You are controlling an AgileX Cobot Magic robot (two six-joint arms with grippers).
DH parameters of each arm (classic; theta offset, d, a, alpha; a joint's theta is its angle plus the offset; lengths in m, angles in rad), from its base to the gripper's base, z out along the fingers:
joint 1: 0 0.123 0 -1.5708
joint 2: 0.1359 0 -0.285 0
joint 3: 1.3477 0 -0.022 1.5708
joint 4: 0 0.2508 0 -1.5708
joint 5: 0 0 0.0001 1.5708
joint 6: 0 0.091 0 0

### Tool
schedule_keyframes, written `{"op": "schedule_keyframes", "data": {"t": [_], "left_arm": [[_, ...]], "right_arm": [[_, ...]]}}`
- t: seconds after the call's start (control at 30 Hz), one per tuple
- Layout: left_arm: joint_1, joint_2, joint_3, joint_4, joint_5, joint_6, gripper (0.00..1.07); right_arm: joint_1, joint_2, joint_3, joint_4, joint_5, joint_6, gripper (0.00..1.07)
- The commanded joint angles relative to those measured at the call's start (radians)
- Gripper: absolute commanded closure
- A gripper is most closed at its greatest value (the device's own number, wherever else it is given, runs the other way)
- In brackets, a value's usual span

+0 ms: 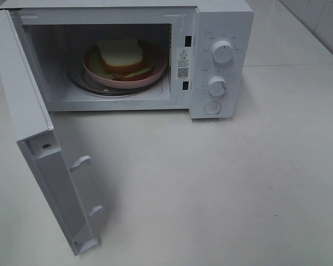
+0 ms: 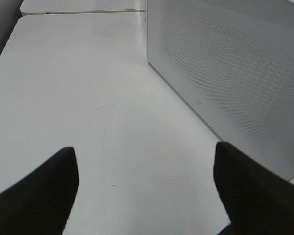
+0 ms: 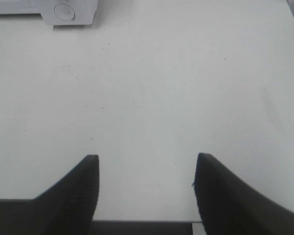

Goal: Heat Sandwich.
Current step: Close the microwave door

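**Sandwich is in, door hangs wide open**

High camera first: the sandwich (image 1: 121,55) is already inside the microwave (image 1: 222,33), lying flat on the pink plate (image 1: 155,72) on the glass turntable (image 1: 83,87), at the far side of the table (image 1: 238,183). The door (image 1: 39,166) is hinged on the left and swung right out toward the near edge. Its two latch hooks point right, with nothing between them and the cavity. Two knobs, upper (image 1: 222,51) and lower (image 1: 217,86), sit above a round button (image 1: 212,108) on the right panel. No arm shows here.

Left wrist now: the left gripper (image 2: 146,149) has its fingers spread wide with nothing between them, over bare table. The door's meshed outer face (image 2: 235,73) is just beside it, so the sandwich lies beyond that panel, far and right.

Right wrist: the right gripper (image 3: 147,157) is parted too, and empty. The microwave's button corner (image 3: 64,11) is well ahead of it across clear table.

My call: closing the door comes next, and the left arm is the nearer one. The right arm is better placed for the knobs.
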Motion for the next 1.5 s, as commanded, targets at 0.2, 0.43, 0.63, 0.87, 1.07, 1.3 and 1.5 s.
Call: {"op": "schedule_keyframes", "data": {"t": [0.2, 0.43, 0.63, 0.87, 1.07, 1.3, 1.5], "left_arm": [[-0.003, -0.022, 0.002, -0.003, -0.012, 0.0, 0.36], [-0.003, -0.019, 0.002, -0.003, -0.012, 0.0, 0.36], [-0.003, -0.019, 0.002, -0.003, -0.012, 0.0, 0.36], [-0.003, -0.019, 0.002, -0.003, -0.012, 0.0, 0.36], [-0.003, -0.019, 0.002, -0.003, -0.012, 0.0, 0.36], [-0.003, -0.019, 0.002, -0.003, -0.012, 0.0, 0.36], [-0.003, -0.019, 0.002, -0.003, -0.012, 0.0, 0.36]], "right_arm": [[-0.009, -0.142, 0.002, 0.002, -0.004, -0.004, 0.5], [-0.006, -0.16, 0.002, 0.003, -0.004, -0.005, 0.5], [-0.006, -0.16, 0.002, 0.003, -0.004, -0.006, 0.5], [-0.006, -0.16, 0.002, 0.002, -0.004, -0.006, 0.5], [-0.006, -0.159, 0.002, 0.002, -0.004, -0.007, 0.5], [-0.006, -0.159, 0.002, 0.002, -0.004, -0.007, 0.52], [-0.006, -0.159, 0.002, 0.002, -0.004, -0.007, 0.52]]}}
